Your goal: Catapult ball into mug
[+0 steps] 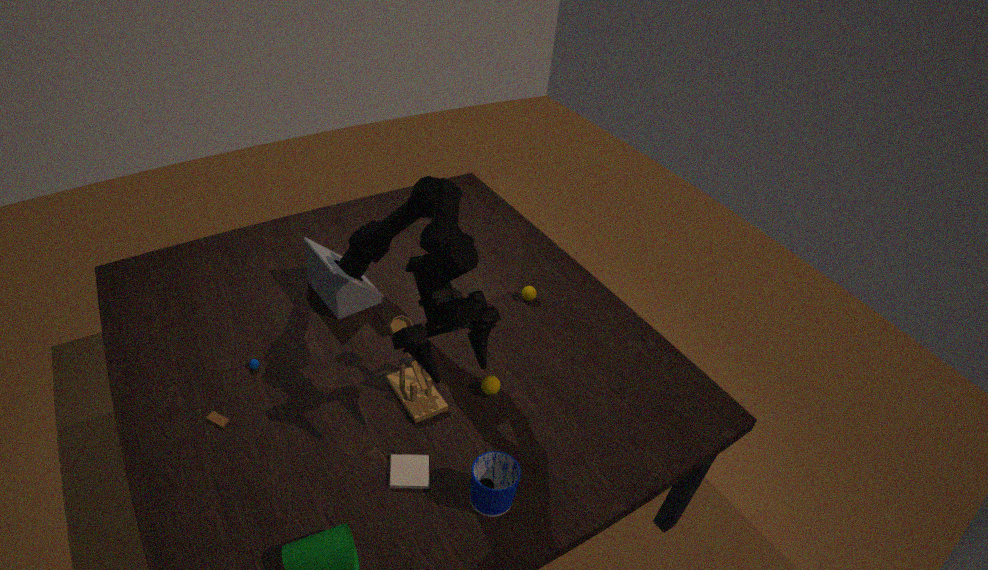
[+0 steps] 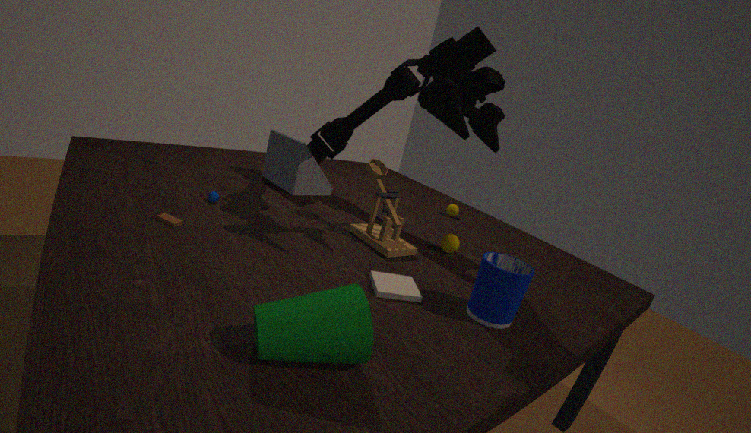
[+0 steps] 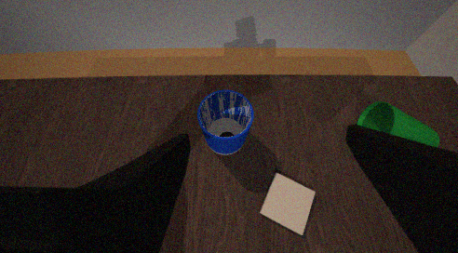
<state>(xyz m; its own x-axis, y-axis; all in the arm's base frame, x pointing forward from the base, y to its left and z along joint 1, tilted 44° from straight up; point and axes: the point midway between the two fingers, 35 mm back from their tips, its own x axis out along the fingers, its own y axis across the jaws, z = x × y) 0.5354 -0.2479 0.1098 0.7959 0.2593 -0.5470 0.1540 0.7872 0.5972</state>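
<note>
The blue mug (image 1: pixel 494 498) (image 2: pixel 499 295) (image 3: pixel 225 146) stands upright. A small dark round thing (image 1: pixel 486 483) (image 3: pixel 226 134) shows at its bottom; it may be a ball. The wooden catapult (image 1: pixel 431 412) (image 2: pixel 398 250) stands behind the white tile, throwing arm up. Its cup (image 2: pixel 378 167) looks empty. My gripper (image 1: pixel 461 374) (image 2: pixel 481 144) (image 3: pixel 266 137) is open and empty, high above the table, pointing down and forward toward the mug side. One yellow ball (image 1: pixel 490 385) (image 2: pixel 450 243) lies beside the catapult, another yellow ball (image 1: pixel 528 293) (image 2: pixel 453 210) further back.
A white tile (image 1: pixel 409 470) (image 2: pixel 395 286) (image 3: pixel 289 204) lies left of the mug. A green cup (image 1: pixel 320 551) (image 2: pixel 312 326) (image 3: pixel 414 131) lies on its side. A blue ball (image 1: pixel 253 364) (image 2: pixel 213 197), an orange block (image 1: pixel 217 419) (image 2: pixel 169 219) and a grey wedge (image 1: pixel 342 293) (image 2: pixel 293 171) are further back.
</note>
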